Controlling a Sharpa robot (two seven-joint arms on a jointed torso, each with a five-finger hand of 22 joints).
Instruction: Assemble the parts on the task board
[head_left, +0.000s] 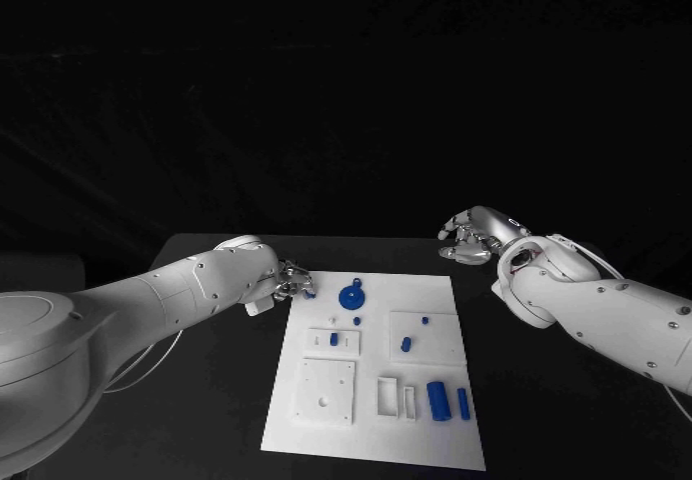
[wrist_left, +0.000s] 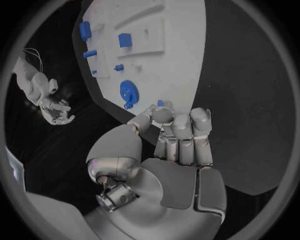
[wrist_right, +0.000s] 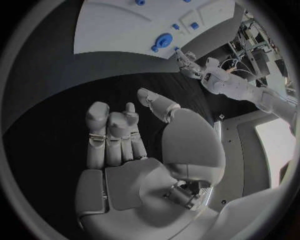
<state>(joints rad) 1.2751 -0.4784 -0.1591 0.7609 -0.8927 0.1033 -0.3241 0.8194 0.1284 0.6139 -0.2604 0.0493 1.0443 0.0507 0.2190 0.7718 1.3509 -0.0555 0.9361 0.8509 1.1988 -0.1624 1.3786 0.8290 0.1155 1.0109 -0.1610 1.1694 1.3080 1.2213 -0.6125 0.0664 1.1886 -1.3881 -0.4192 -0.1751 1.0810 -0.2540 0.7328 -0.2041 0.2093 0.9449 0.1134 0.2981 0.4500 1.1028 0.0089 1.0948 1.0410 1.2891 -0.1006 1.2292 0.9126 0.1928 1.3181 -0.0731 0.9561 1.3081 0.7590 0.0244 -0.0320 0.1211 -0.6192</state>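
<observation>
Left hand (head_left: 289, 281): at the board's (head_left: 433, 430) 10 o'clock corner, pinching a small blue part (wrist_left: 160, 103) in its fingertips, likely to carry it to its slot.
Right hand (head_left: 473, 238): off the board at 1 o'clock, fingers loosely apart, holding nothing, likely waiting clear.
Gear (head_left: 351, 296): flat on the board near 11 o'clock.
Other parts: further down the board.

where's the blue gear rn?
In the head view the blue gear lies flat near the task board's far edge, left of centre, just right of the left robot hand.
</observation>
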